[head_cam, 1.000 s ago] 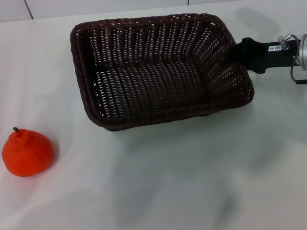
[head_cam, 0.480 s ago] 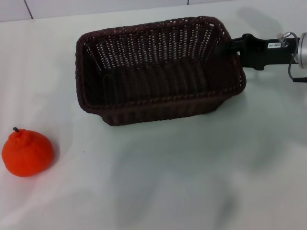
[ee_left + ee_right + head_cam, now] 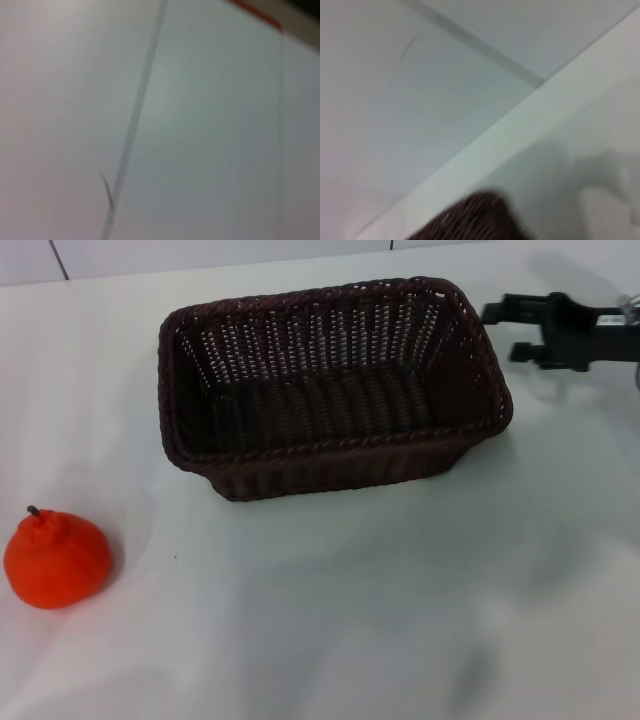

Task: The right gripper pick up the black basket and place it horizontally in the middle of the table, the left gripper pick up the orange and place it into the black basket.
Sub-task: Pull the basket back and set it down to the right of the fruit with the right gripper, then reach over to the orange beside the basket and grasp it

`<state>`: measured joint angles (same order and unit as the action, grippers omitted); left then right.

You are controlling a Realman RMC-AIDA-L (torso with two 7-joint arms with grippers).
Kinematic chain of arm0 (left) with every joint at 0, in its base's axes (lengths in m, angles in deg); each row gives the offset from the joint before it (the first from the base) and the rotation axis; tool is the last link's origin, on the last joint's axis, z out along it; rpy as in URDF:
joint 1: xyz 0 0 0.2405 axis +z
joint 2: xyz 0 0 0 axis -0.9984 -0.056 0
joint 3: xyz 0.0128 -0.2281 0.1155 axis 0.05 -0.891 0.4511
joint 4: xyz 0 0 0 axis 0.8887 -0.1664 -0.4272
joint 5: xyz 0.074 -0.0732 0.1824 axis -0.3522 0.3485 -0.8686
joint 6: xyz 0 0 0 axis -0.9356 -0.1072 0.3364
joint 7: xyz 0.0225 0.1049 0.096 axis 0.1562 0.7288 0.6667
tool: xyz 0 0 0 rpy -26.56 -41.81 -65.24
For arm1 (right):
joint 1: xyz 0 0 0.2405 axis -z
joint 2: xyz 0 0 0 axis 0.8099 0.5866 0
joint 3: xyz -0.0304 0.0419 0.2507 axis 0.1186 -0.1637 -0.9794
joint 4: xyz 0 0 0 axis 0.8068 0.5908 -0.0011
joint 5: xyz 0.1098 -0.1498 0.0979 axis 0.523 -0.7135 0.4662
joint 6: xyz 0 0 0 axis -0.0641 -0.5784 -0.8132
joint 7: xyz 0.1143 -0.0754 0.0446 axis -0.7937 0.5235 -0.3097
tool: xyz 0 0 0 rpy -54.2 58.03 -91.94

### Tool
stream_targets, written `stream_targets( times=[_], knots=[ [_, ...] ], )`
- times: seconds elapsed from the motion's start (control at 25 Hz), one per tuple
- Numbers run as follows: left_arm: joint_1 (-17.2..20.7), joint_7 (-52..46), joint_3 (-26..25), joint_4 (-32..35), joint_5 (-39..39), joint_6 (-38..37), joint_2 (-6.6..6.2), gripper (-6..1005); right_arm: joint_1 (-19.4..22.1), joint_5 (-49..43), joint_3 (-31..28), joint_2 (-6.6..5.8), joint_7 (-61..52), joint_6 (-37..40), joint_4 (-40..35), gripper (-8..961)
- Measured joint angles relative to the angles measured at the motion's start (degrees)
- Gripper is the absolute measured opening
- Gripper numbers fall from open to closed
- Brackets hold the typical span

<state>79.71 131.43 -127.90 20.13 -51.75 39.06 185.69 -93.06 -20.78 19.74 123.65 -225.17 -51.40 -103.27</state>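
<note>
The black basket (image 3: 330, 390) stands flat on the white table (image 3: 350, 620), long side across, at the middle back. A corner of the basket also shows in the right wrist view (image 3: 470, 220). My right gripper (image 3: 505, 330) is open just right of the basket's right rim, apart from it, with nothing between its fingers. The orange (image 3: 56, 558) sits on the table at the near left, stem up. My left gripper is out of view.
A white tiled wall (image 3: 200, 255) runs along the table's far edge. The left wrist view shows only blank white surface with a seam (image 3: 135, 120).
The basket was tilted and held a second ago. It came down flat onto the table. My right gripper has let go of its right rim, opened and drawn back to the right.
</note>
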Motion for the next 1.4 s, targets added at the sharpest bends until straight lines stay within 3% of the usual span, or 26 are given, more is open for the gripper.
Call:
stream_targets(
  times=[0.2, 0.32, 0.56, 1.24, 1.4],
  knots=[
    [2.45, -1.11, 4.7, -1.4, -10.59, -3.09, -3.52, 824, 2.42, 3.95, -0.62, -0.11, 1.32, 8.23, -0.01, 879],
    [2.59, -1.73, 5.9, -1.26, -17.13, -5.22, -4.42, 824, 3.25, 7.84, -0.71, 0.19, 3.5, 11.35, 0.41, 884],
    [2.09, -3.25, 6.13, -1.43, -24.4, -9.79, -4.28, 825, 3.28, 13.77, -0.4, 1.11, 7.05, 12.91, 0.52, 888],
    [-1.02, -4.92, 7.68, -3.66, -33.64, -21.73, -2.52, 818, 2.16, 14.58, -0.28, 2.23, 8.09, 11.79, 0.58, 888],
    [-0.89, -5.08, 7.22, -4.34, -33.46, -21.82, -2.34, 636, 2.43, 14.63, -0.48, 2.25, 8.1, 11.39, 0.58, 888]
  ],
)
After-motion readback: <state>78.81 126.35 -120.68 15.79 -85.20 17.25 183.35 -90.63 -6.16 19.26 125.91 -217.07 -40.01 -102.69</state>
